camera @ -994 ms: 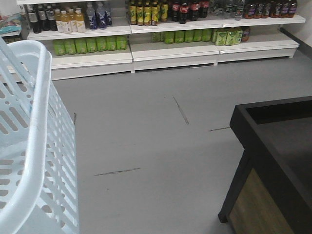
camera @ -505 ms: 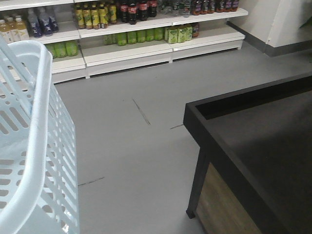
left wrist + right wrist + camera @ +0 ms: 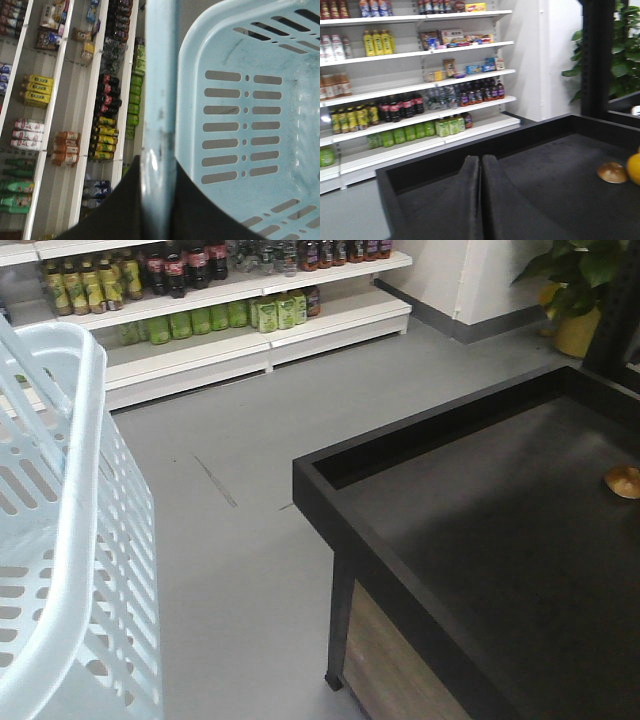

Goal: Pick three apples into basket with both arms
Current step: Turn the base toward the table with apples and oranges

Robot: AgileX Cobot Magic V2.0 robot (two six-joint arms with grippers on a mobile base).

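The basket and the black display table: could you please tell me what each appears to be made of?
The basket looks like moulded pale blue plastic, glossy, with slotted walls. The table seems matte black, material unclear, over a wood-grain side panel, possibly laminate.

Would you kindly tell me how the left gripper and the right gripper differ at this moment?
The left gripper is closed around the handle of the basket, while the right gripper is shut with nothing between its fingers. The left gripper's view looks down into the pale blue basket; the right gripper points over the black table. Both grippers are black and both are shut.
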